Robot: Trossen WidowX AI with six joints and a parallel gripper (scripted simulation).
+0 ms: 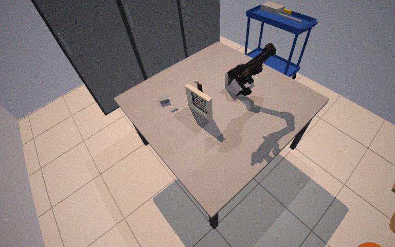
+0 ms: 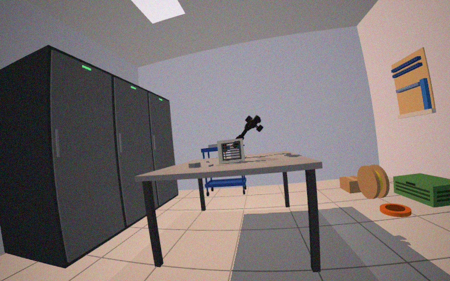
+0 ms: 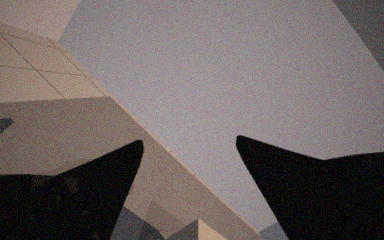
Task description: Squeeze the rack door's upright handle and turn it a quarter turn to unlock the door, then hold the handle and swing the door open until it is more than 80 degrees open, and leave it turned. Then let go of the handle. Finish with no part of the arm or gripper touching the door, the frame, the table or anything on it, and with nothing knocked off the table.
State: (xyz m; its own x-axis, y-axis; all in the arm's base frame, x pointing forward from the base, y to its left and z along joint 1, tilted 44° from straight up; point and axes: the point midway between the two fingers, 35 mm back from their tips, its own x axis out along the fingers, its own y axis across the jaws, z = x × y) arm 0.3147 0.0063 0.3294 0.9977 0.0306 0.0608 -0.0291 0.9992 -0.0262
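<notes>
While dark cabinets flank the pale table, the hand spread, fingertips apart.

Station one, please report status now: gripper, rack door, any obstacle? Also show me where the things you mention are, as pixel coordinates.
Gripper [image 3: 190,142] open, nothing held. Small rack [image 1: 210,111] [image 2: 231,161] upright on table, handle not clearly visible. Nothing seen between the gripper's fingers; path to handle cannot be confirmed.

Three dark cabinets, one table, one blue cart, one orange ring.
</notes>
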